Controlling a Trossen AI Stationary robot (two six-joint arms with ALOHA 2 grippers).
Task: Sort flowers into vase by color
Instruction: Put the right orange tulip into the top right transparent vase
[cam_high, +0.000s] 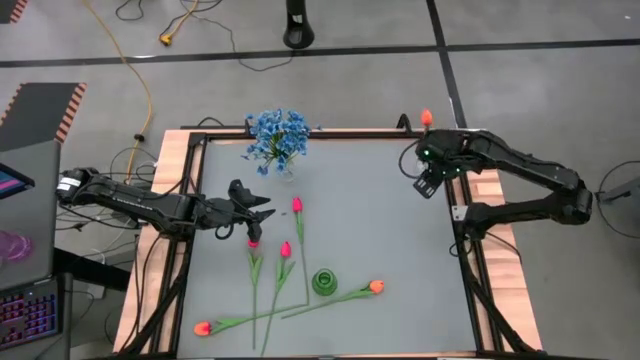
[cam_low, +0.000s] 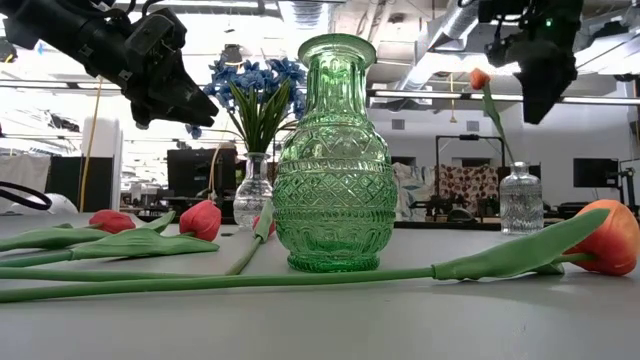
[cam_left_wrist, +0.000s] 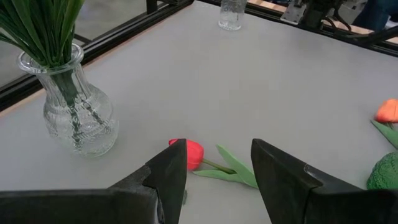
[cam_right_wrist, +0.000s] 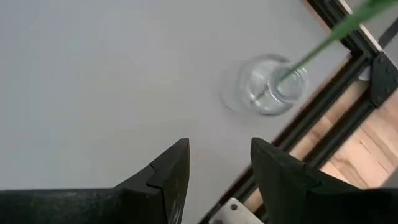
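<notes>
Three pink-red tulips (cam_high: 285, 249) and two orange tulips (cam_high: 376, 287) lie flat on the grey table around an upright green glass vase (cam_high: 324, 281). The blue blossoms (cam_high: 278, 140) stand in a clear vase (cam_left_wrist: 78, 115) near the far edge. One orange tulip (cam_high: 427, 118) stands in a small clear vase (cam_right_wrist: 267, 84) at the far right corner. My left gripper (cam_high: 266, 210) hovers open above the table, its fingers either side of a pink-red tulip head (cam_left_wrist: 189, 154) in the left wrist view. My right gripper (cam_high: 425, 185) hangs open in the air beside the small vase.
A black frame rail (cam_high: 470, 270) and wooden boards run round the table. The green vase (cam_low: 335, 160) stands close to the near edge, with long stems crossing beside it. Bare grey surface (cam_high: 380, 210) lies between the two arms. Cables lie on the floor and a keyboard on a desk to the left.
</notes>
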